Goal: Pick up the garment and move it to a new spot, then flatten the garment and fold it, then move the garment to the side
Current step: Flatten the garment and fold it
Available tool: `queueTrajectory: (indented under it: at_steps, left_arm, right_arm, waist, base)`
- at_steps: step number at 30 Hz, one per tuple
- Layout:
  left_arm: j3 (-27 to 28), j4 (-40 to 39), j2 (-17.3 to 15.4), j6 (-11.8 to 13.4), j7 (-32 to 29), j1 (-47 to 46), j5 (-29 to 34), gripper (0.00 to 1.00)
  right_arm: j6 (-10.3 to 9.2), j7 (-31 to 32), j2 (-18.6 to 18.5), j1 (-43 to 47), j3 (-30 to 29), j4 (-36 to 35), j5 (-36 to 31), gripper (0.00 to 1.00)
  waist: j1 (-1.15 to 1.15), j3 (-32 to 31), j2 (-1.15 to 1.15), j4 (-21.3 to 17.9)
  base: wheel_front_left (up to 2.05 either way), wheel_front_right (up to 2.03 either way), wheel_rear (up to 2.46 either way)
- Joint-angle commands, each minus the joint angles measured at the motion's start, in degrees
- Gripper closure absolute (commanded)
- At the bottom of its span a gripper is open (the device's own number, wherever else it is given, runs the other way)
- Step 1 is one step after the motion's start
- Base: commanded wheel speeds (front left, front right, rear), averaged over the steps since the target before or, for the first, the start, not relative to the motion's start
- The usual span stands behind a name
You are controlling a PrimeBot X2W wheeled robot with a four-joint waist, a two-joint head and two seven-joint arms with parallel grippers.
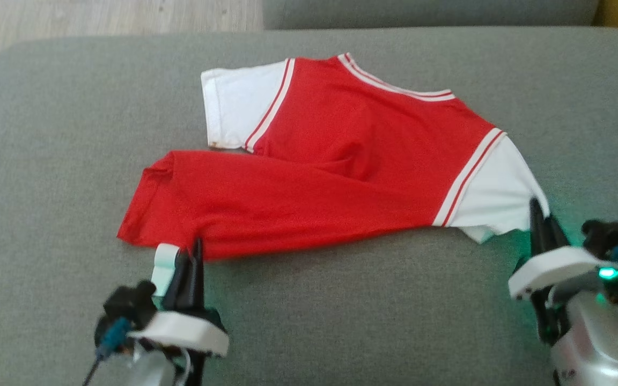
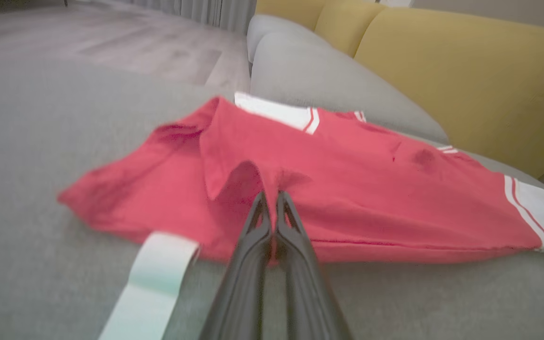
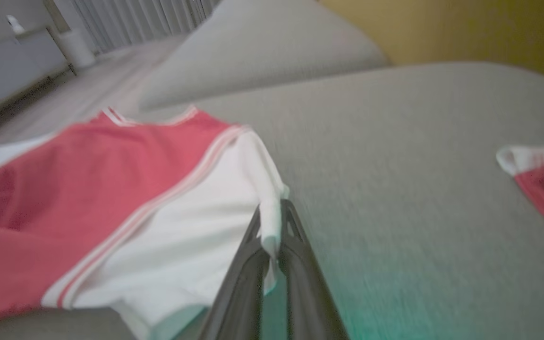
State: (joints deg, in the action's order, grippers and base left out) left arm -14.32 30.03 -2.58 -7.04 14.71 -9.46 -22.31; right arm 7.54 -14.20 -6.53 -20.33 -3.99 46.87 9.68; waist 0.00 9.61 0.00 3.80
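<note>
Two grippers clench the red jersey shirt with white sleeves (image 1: 341, 161), which lies on the grey fabric sofa cushion (image 1: 46, 161), long axis left to right. The left gripper (image 1: 195, 246) pinches its near-left red hem (image 1: 287, 241); the right gripper (image 1: 539, 206) pinches its near-right white sleeve (image 1: 502, 193).

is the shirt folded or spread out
Partly folded: the shirt has a red flap doubled over its body; both sleeves stick out.

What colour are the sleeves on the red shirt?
The shirt has white sleeves, with red-and-white stripes at the seams; clearest in the head view.
</note>
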Motion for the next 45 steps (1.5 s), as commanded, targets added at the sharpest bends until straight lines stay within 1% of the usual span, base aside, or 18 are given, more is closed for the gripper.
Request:
queueTrajectory:
  at_steps: [1, 3, 5, 10, 12, 15, 18, 21, 25, 27, 28, 29, 31, 33, 36, 39, 42, 45]
  left_arm:
    - [3.0, -3.8, -0.3, 0.2, 0.3, -2.5, 1.7, 1.00]
    - [4.7, -7.5, -1.0, 0.0, 0.3, -4.4, 3.7, 1.00]
    - [5.9, -11.0, -2.7, -0.2, 0.3, -7.0, 5.5, 1.00]
    - [8.1, -17.1, -9.1, -0.4, 0.3, -15.8, 6.8, 1.00]
    - [8.5, -18.7, -11.7, -0.4, 0.0, -19.4, 6.4, 1.00]
    - [8.8, -21.8, -15.3, -0.4, -2.8, -24.8, 6.5, 1.00]
    - [9.2, -24.5, -17.5, -0.4, -6.7, -29.5, 6.0, 1.00]
    - [9.0, -25.5, -18.4, -0.2, -11.3, -33.0, 5.8, 1.00]
    - [7.4, -24.2, -17.9, 0.4, -15.2, -36.7, 6.2, 1.00]
    - [6.7, -22.3, -16.8, 0.9, -15.4, -38.8, 6.5, 1.00]
    - [6.7, -22.3, -16.8, 0.9, -15.4, -38.8, 6.5, 1.00]
    - [6.1, -21.0, -16.6, 1.1, -15.1, -40.2, 7.3, 1.00]
    - [5.7, -18.2, -15.6, 2.2, -13.2, -43.6, 8.5, 1.00]
    - [5.4, -15.1, -15.0, 3.7, -9.5, -47.8, 10.5, 1.00]
    - [5.5, -10.6, -14.4, 6.0, -3.4, -53.3, 12.8, 1.00]
    - [6.2, -8.6, -13.8, 7.5, -0.7, -57.3, 13.6, 1.00]
    - [6.4, -6.4, -11.7, 7.3, 0.2, -55.2, 12.4, 1.00]
    - [7.2, -5.8, -9.5, 7.2, 0.3, -48.8, 10.8, 1.00]
  right_arm:
    - [-0.05, -0.7, -1.0, -0.8, 1.7, -4.8, 1.6, 1.00]
    - [-0.05, -0.8, -2.1, -1.2, 2.5, -11.2, 4.2, 1.00]
    - [-0.05, -0.8, -3.1, -1.9, 2.9, -17.2, 7.5, 1.00]
    - [-0.05, 0.0, -7.1, -6.7, 4.1, -26.7, 15.7, 1.00]
    - [-0.05, 2.3, -8.4, -9.7, 4.0, -30.2, 19.2, 1.00]
    - [-0.05, 7.0, -10.2, -13.8, 3.6, -36.4, 22.1, 1.00]
    - [-0.05, 12.1, -11.1, -17.9, 1.9, -41.6, 23.6, 1.00]
    - [-0.05, 16.7, -11.6, -21.4, 0.7, -44.4, 22.5, 1.00]
    - [-0.05, 20.0, -11.5, -25.9, 0.8, -43.1, 19.9, 1.00]
    - [-0.05, 19.5, -11.4, -29.0, 1.5, -40.6, 18.1, 1.00]
    - [-0.05, 19.5, -11.4, -29.0, 1.5, -40.6, 18.1, 1.00]
    - [-0.05, 18.8, -11.3, -30.8, 1.7, -39.1, 17.3, 1.00]
    - [-0.05, 16.4, -10.9, -35.1, 1.9, -35.6, 15.5, 1.00]
    - [-0.05, 13.0, -10.4, -39.8, 1.4, -32.1, 14.2, 1.00]
    - [-0.05, 7.3, -10.5, -45.7, 2.1, -27.2, 12.3, 1.00]
    - [-0.05, 3.2, -10.4, -49.8, 1.2, -22.9, 11.6, 1.00]
    - [-0.05, 0.9, -10.7, -49.1, 1.1, -18.7, 12.3, 1.00]
    - [-0.05, 0.3, -10.7, -43.5, 2.9, -17.1, 14.3, 1.00]
  waist:
    - [0.00, -1.7, 0.00, -0.4]
    - [0.00, -3.2, 0.00, -0.6]
    - [0.00, -4.8, 0.00, -0.8]
    - [0.00, -8.4, 0.00, -1.5]
    - [0.00, -9.3, 0.00, -1.8]
    - [0.00, -9.8, 0.00, -2.0]
    - [0.00, -8.7, 0.00, -2.1]
    - [0.00, -6.2, 0.00, -2.1]
    - [0.00, -1.1, 0.00, -2.3]
    - [0.00, 1.7, 0.00, -2.5]
    - [0.00, 1.7, 0.00, -2.5]
    - [0.00, 3.2, 0.00, -2.6]
    - [0.00, 5.9, 0.00, -2.7]
    - [0.00, 7.9, 0.00, -2.6]
    - [0.00, 9.1, 0.00, -2.8]
    - [0.00, 10.0, 0.00, -2.9]
    - [0.00, 10.1, 0.00, -2.7]
    - [0.00, 9.8, 0.00, -2.7]
  base:
    - [0.00, 0.00, 0.00]
    - [0.00, 0.00, 0.00]
    - [0.00, 0.00, 0.00]
    - [0.00, 0.00, 0.00]
    - [0.00, 0.00, 0.00]
    - [0.00, 0.00, 0.00]
    - [0.00, 0.00, 0.00]
    - [0.00, 0.00, 0.00]
    - [0.00, 0.00, 0.00]
    - [0.00, 0.00, 0.00]
    - [0.00, 0.00, 0.00]
    - [0.00, 0.00, 0.00]
    - [0.00, 0.00, 0.00]
    - [0.00, 0.00, 0.00]
    - [0.00, 0.00, 0.00]
    - [0.00, 0.00, 0.00]
    - [0.00, 0.00, 0.00]
    - [0.00, 0.00, 0.00]
